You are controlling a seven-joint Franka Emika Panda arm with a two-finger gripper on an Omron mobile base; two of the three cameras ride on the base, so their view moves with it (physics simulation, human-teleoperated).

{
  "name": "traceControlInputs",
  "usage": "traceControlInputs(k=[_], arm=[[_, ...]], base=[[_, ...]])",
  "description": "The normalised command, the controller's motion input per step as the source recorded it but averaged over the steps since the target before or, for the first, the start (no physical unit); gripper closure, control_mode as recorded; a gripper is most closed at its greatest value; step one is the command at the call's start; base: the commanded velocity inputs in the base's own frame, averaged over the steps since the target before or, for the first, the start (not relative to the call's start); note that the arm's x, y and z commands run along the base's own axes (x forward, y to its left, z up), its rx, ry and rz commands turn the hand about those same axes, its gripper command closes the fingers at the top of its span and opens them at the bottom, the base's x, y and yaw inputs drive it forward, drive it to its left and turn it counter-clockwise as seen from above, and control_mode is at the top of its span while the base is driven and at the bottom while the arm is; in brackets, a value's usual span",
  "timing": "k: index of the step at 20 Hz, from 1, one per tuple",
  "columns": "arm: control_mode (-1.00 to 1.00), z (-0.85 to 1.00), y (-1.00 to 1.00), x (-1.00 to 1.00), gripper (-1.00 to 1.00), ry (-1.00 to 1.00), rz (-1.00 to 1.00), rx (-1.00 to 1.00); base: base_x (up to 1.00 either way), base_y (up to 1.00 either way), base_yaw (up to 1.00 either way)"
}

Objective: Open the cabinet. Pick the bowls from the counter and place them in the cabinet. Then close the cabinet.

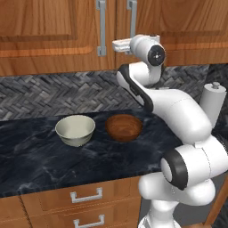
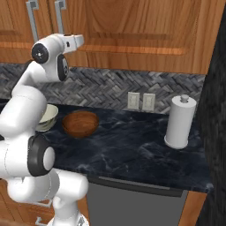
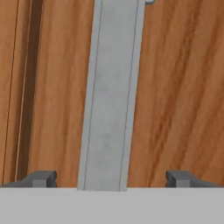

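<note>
Facing the vertical silver bar handle of the warm brown wooden wall cabinet, long axis running 12 to 6 o'clock, seemingly centred between the 2 parted dark fingertips of the gripper.

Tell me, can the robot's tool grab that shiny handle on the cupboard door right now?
Probably yes. The tool is open, facing the right door's silver handle, with one fingertip on each side of the bar and nothing between them. The cabinet doors are shut, and both bowls sit down on the counter.
</note>
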Motion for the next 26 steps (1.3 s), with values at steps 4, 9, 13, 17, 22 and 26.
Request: traceControlInputs(k=[4,9,13,17,22,26], arm=[[-1.00,0.00,0.16,1.00,-1.00,0.00,0.00,0.00],[-1.00,0.00,0.19,1.00,1.00,0.00,0.00,0.00],[-1.00,0.00,-0.08,0.89,1.00,0.10,0.00,0.01],[-1.00,-0.01,-0.82,0.21,1.00,0.02,0.09,0.17],[-1.00,-0.16,-1.00,-0.04,1.00,-0.12,0.12,0.28],[-1.00,-0.02,-1.00,-0.36,1.00,-0.23,0.10,0.29]], base=[[0.00,0.00,0.00],[0.00,0.00,0.00],[0.00,0.00,0.00],[0.00,0.00,0.00],[0.00,0.00,0.00],[0.00,0.00,0.00]])
